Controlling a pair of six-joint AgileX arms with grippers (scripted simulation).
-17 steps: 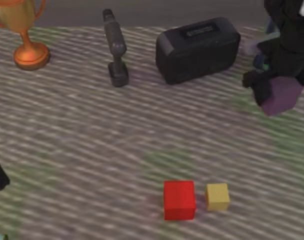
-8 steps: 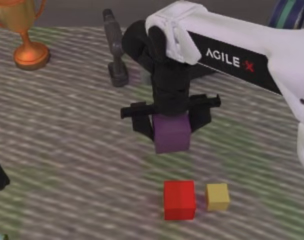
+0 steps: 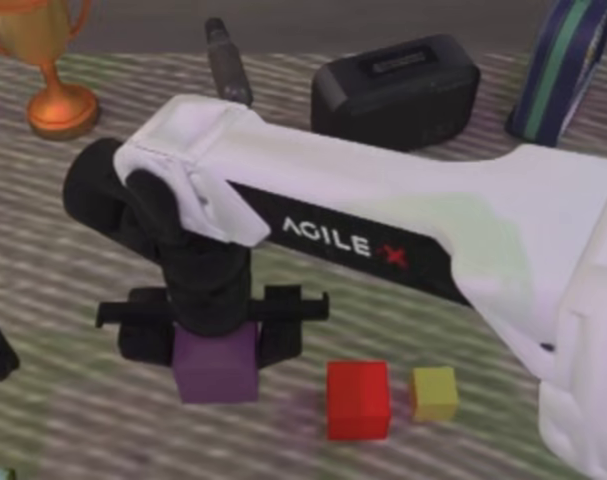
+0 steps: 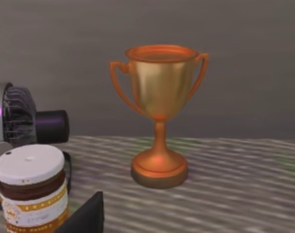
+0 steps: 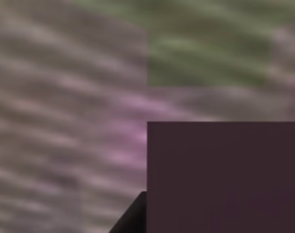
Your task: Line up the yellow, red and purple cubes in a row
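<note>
Swinging down and leftward since half a second back: right gripper [image 3: 215, 330], carrying the purple cube [image 3: 217, 366] from mid-desk to a spot level with the other two. Red and yellow cubes sitting unmoved.

Left edge of the desk [image 3: 83, 420]: showing only a dark sliver of the left arm, parked; left gripper not visible enough to judge. Looking out from the left wrist view at a gold trophy [image 4: 159, 111], a white-lidded jar [image 4: 30, 189] and a small fan [image 4: 11, 119] — none of it in play.

Left of centre: right gripper clamping the purple cube between both fingers, pressing on opposite side faces, cube hanging square beneath the wrist. Seeming low over the desk, just left of the red cube, gap showing between them; contact with the desk not resolvable. Filling much of the right wrist view with a flat purple face.

Centre-right: red cube [image 3: 358, 400], then the yellow cube [image 3: 434, 393] just beside it, slightly apart, both near the front edge.

Handling notes: appearing rigid, matte, probably light; flat parallel faces giving sure purchase, slipping unlikely. Gripping across opposite sides, near mid-height, judged best. Smaller yellow one needing a narrower pinch and tipping more easily if nudged.

Back of desk: dark dumbbell [image 3: 226, 65], black speaker [image 3: 395, 90], untouched.
</note>
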